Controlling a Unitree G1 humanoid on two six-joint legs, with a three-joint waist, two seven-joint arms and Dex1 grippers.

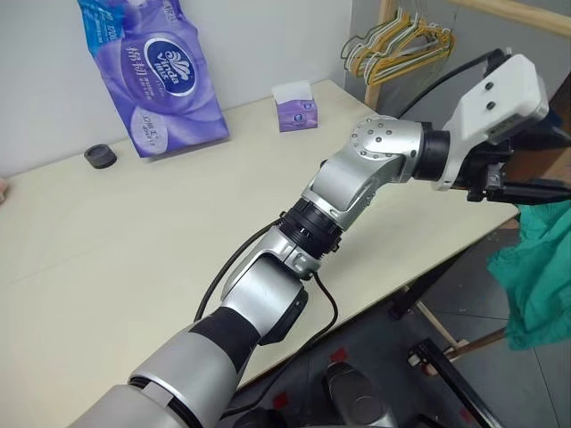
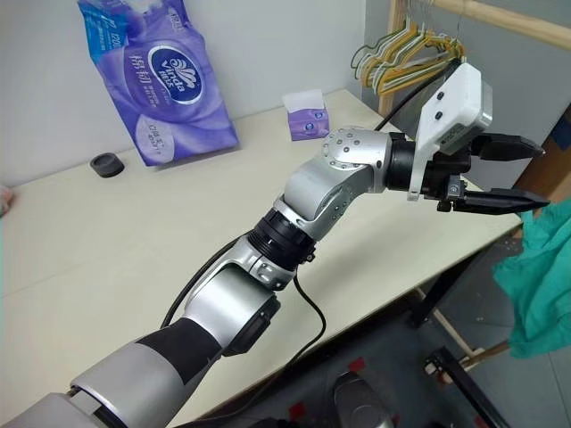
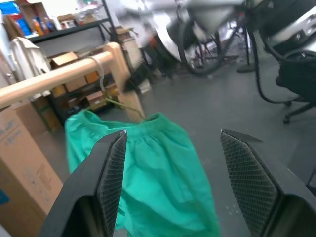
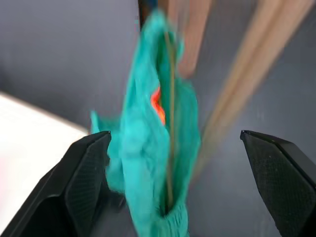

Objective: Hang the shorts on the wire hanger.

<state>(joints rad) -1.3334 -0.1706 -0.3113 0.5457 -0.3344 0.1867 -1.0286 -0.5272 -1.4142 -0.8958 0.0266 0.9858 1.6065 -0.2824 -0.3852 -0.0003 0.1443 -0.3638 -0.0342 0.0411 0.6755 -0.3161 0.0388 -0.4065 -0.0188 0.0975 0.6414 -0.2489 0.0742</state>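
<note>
The teal-green shorts [image 3: 158,163] hang off the olive wire hanger [image 3: 129,108], whose hook sits over a wooden rail [image 3: 54,79]. In the head views the shorts [image 2: 540,276] hang beyond the table's right edge. My left gripper [image 2: 526,174] reaches across past that edge, level and open, just above and beside the shorts with nothing between its fingers. In the left wrist view the open left gripper [image 3: 173,136] faces the waistband. My right gripper [image 4: 175,136] is open too, with the shorts [image 4: 148,148] and the thin wire [image 4: 170,113] ahead of its spread fingers, apart from them.
A bunch of yellow and green hangers [image 1: 397,45] hangs on the wooden rack at the back right. On the beige table [image 1: 134,241] stand a purple tissue pack [image 1: 152,71], a small tissue box [image 1: 294,107] and a black cap [image 1: 100,157]. A cardboard box [image 3: 19,163] stands beside the rack.
</note>
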